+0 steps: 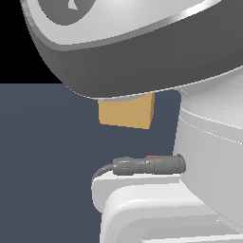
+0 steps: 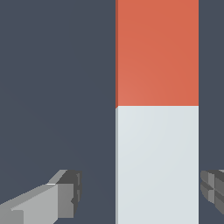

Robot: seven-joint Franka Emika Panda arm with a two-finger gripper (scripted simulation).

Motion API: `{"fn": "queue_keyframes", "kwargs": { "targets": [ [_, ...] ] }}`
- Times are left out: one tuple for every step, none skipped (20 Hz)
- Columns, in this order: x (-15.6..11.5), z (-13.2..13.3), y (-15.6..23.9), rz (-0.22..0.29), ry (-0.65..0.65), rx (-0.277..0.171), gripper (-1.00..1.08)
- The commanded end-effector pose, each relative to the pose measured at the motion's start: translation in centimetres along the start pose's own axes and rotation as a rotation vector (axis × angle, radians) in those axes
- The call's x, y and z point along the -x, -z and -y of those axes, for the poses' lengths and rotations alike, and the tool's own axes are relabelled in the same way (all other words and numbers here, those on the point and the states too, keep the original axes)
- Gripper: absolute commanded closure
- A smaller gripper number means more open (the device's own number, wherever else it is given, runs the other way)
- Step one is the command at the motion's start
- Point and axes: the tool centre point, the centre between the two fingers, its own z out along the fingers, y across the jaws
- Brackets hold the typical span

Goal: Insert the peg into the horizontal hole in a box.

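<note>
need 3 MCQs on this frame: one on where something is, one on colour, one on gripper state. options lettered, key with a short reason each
1. In the wrist view, where does the peg lie relative to the fingers?
A. Between the two fingers
B. Outside both fingers
C. Clamped crosswise on one fingertip

2. What colours make up the peg?
A. All blue
B. Half red-orange, half pale grey-white
C. Green and black

3. What is the state of the gripper?
A. Shut on the peg
B. Open, with a gap showing on each side of the peg
C. Shut on the box

Key:
1 A: one finger shows on each side of the bar.
2 B: the colour switches halfway along the bar in the wrist view.
3 B: dark floor shows between each finger and the peg; the tan box sits apart, partly hidden behind the arm in the exterior view.
</note>
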Motion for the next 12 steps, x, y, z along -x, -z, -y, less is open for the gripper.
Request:
{"fn": "queue_keyframes", "kwargs": {
  "targets": [
    [0.03, -0.07, -0.56, 0.001, 0.000, 0.002, -0.92],
    [0.02, -0.11, -0.60, 0.001, 0.000, 0.002, -0.92],
    [0.03, -0.15, -0.57, 0.001, 0.000, 0.002, -0.92],
    [0.05, -0.18, -0.50, 0.001, 0.000, 0.002, -0.92],
    [0.05, -0.19, -0.47, 0.001, 0.000, 0.002, -0.92],
    [0.05, -0.19, -0.47, 0.001, 0.000, 0.002, 1.08],
    [0.05, -0.19, -0.47, 0.001, 0.000, 0.002, 1.08],
    [0.05, -0.19, -0.47, 0.001, 0.000, 0.002, 1.08],
    [0.05, -0.19, -0.47, 0.001, 0.000, 0.002, 1.08],
    [0.05, -0.19, -0.47, 0.001, 0.000, 0.002, 1.08],
    [0.05, -0.19, -0.47, 0.001, 0.000, 0.002, 1.08],
    [0.05, -0.19, -0.47, 0.001, 0.000, 0.002, 1.08]
  ]
}}
